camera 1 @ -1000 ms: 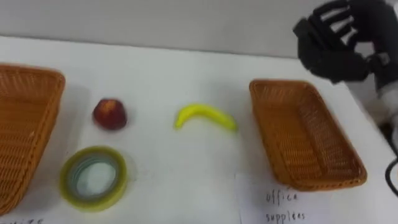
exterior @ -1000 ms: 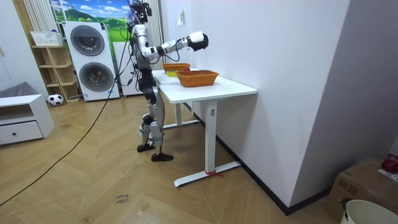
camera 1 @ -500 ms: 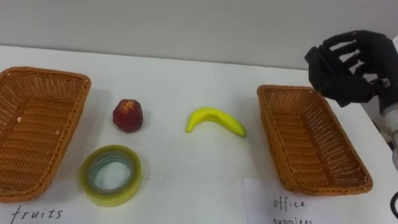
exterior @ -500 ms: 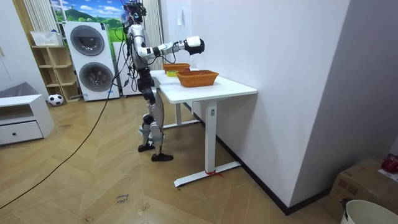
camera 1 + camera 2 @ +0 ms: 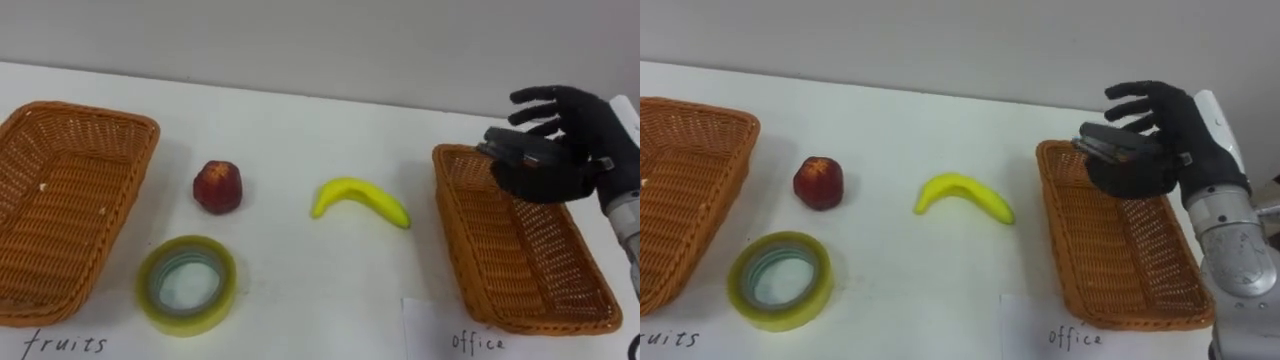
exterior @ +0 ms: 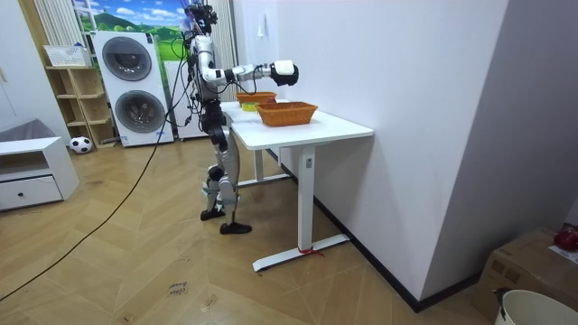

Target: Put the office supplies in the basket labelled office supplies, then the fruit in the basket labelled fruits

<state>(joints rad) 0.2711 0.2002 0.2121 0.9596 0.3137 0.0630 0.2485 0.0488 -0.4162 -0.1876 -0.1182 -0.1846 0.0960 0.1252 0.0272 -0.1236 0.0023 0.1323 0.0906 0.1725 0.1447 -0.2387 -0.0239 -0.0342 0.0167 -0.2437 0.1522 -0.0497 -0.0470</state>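
My right hand (image 5: 572, 138) hovers over the far end of the right wicker basket (image 5: 520, 275), its thumb and fingers pinching a flat dark grey object (image 5: 512, 150). On the white table lie a red apple (image 5: 217, 186), a yellow banana (image 5: 360, 197) and a yellow-green roll of tape (image 5: 187, 297). All three sit between that basket and the left wicker basket (image 5: 100, 115). In the room view I stand at the table's long side with the right hand (image 6: 284, 71) stretched out above the baskets.
A paper label reading "fruits" (image 5: 62, 345) lies in front of the left basket, one reading "office" (image 5: 478, 342) in front of the right. A wall runs close behind the table's far edge. Both baskets look bare inside.
My right hand has come down from high at the right to just above the right basket's far end. The whole picture has shifted slightly to the right.
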